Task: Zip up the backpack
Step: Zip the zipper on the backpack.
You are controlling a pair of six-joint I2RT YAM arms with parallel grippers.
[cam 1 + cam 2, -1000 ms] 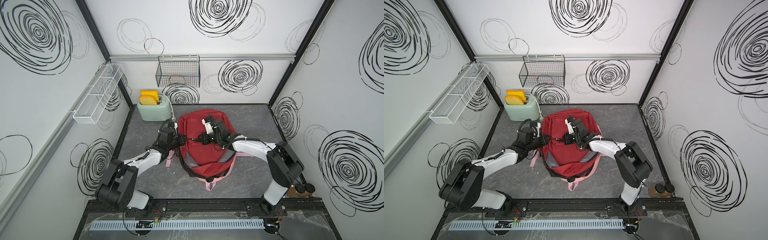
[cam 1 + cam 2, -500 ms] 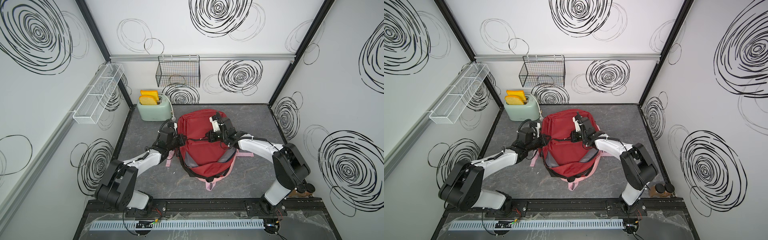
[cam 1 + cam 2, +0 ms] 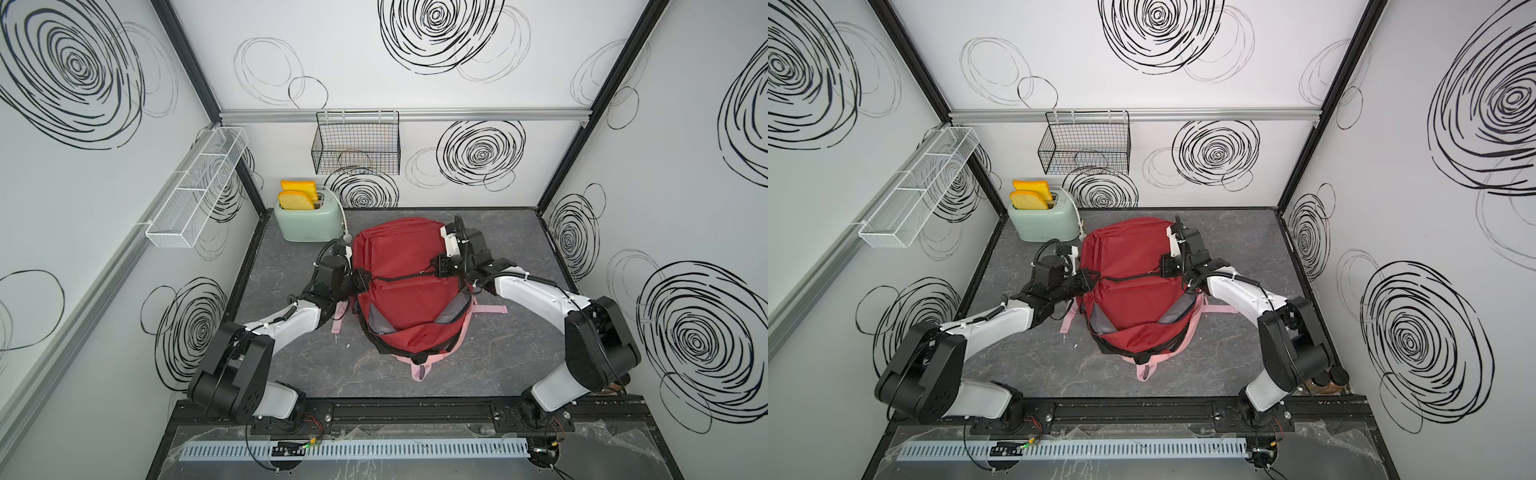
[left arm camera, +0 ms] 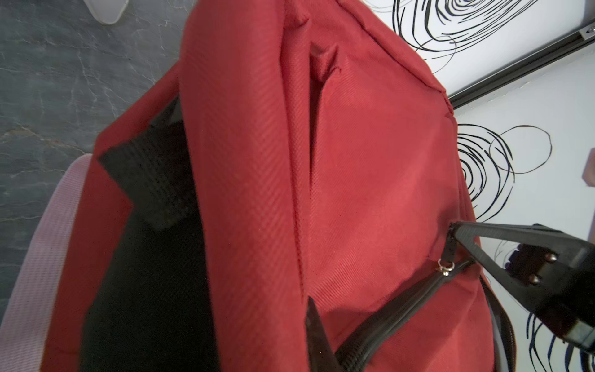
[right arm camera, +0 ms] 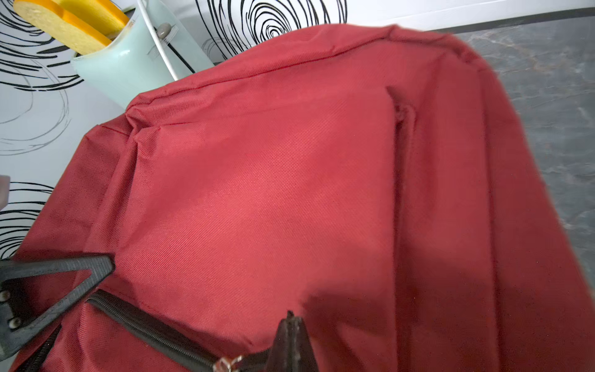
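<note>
Nearest to the arm bases, well before both grippers, found the pink loop handle of the red fabric backpack, lying flat on the dark grey marbled tabletop. Just behind this loop, on the near side of the grippers, saw the big compartment gaping, with grey lining showing inside. Noted also a pink flat strap sticking out from under the bag, below the right arm.

Across the middle of the bag, found the black zipper line stretched straight between the two grippers. At one end, found the left gripper closed narrow, pinching the red cloth at the edge of the bag. At the other end, found the right gripper closed tight on the black pull tab, with the small metal slider just in front of its tips. Judged the zipper shut along the stretch between both grippers.

Farther, past the left gripper, saw the mint-green toaster with two yellow toast slices standing in its slots, close beside the far corner of the bag. Farthest, high on the back wall, noted a black wire basket. Noted also a white mesh shelf on the side wall, out beyond the left gripper.
</note>
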